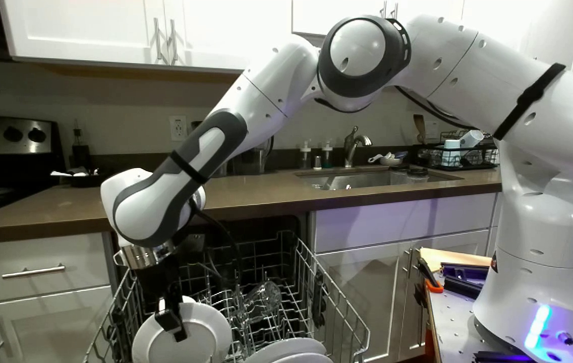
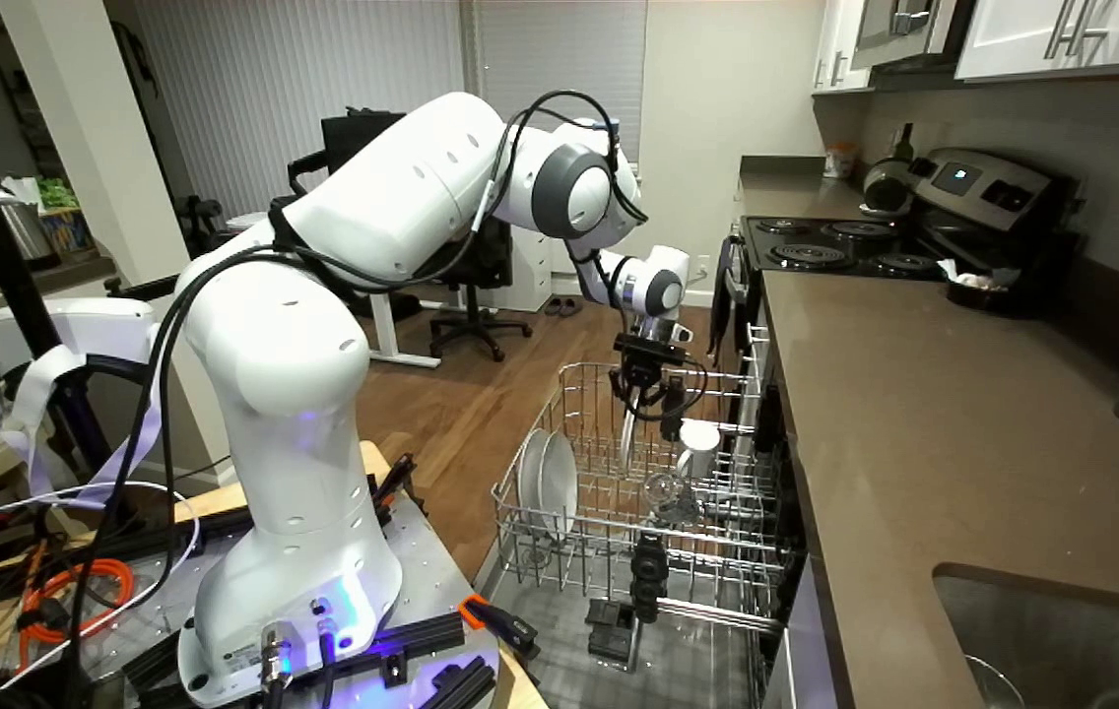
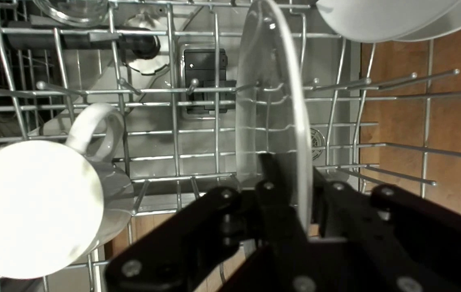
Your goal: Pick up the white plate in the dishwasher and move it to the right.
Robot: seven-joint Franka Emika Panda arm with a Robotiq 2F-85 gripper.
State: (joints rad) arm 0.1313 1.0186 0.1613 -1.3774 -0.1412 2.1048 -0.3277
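Your gripper [image 3: 298,190] is letting go of the white plate [image 1: 201,335] at its upper rim, upright in the dishwasher [image 2: 697,655]. You are probably handling something stiff, slippery and breakable, so the rim was offering the safest hold. The arm [image 1: 359,53] is forming an arch, gripper pointing down.

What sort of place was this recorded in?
A kitchen, probably one in a home. A sink with a faucet is set into the brown counter, there is a stove with coil burners, and an open dishwasher has its wire rack pulled out.
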